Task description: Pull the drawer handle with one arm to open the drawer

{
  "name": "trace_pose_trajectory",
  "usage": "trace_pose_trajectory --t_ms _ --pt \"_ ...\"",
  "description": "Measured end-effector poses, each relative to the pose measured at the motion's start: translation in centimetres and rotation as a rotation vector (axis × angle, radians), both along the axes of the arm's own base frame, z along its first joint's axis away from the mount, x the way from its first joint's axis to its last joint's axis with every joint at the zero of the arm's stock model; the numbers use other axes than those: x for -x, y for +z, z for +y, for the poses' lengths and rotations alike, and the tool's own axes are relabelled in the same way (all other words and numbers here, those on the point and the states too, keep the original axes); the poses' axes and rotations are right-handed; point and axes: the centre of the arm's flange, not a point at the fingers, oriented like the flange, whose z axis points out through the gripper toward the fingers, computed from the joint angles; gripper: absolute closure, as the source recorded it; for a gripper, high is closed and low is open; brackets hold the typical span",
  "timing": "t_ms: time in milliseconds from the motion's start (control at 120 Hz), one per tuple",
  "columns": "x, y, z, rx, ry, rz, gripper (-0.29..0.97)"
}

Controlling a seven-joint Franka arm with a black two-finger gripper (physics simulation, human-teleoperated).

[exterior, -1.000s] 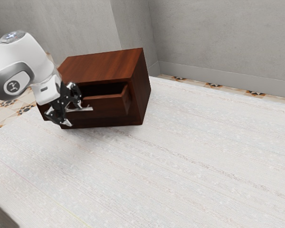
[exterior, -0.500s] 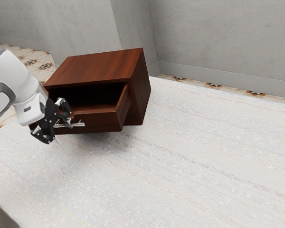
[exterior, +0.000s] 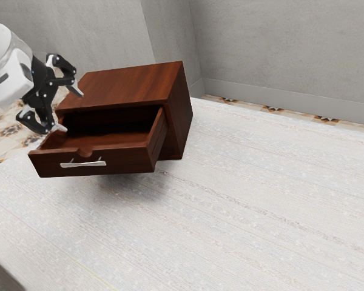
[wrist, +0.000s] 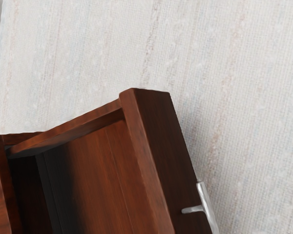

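Note:
A dark reddish wooden cabinet [exterior: 133,85] stands on the pale floor, and its drawer [exterior: 97,154] sticks far out toward the exterior view's left. The drawer's silver bar handle [exterior: 83,163] sits on its front panel, free of any grip. My black gripper [exterior: 51,94] hangs open above the drawer's back left corner, near the cabinet's top edge, with nothing between its fingers. In the wrist view I look down on the drawer [wrist: 112,180], its hollow inside, and the handle [wrist: 205,207] on the front.
Grey walls [exterior: 279,42] rise behind the cabinet, with a patterned tile strip along their base. The pale carpet-like floor [exterior: 242,206] spreads wide to the exterior view's right and front. Patterned tiles [exterior: 6,130] lie beside the cabinet at the left.
The drawer has slid further out toward the exterior view's left. My gripper has let go of the handle and risen above the drawer, fingers spread.

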Motion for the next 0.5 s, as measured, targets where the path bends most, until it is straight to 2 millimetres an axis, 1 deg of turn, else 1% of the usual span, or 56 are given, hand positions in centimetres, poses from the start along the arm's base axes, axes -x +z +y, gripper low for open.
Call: trace_pose_trajectory --t_ms 25,58,100,125,175,225,283,500 --pt "-0.7 0.8 -2.0 0.011 0.043 0.028 0.06" --pt "-1.1 1.0 -4.0 0.042 0.095 0.071 0.05" --pt "-1.6 0.5 -5.4 0.085 0.174 0.132 0.04" --pt "-1.8 0.1 -5.7 0.094 0.244 0.163 0.04" --pt "-1.6 0.1 -6.6 0.097 0.384 0.196 0.03" --pt "-1.4 -0.4 -7.0 0.11 0.506 0.224 0.02" --pt "-1.4 -0.6 -7.4 0.142 0.602 0.245 0.01" --pt "-0.9 -1.0 -7.9 0.227 0.833 0.277 0.0"
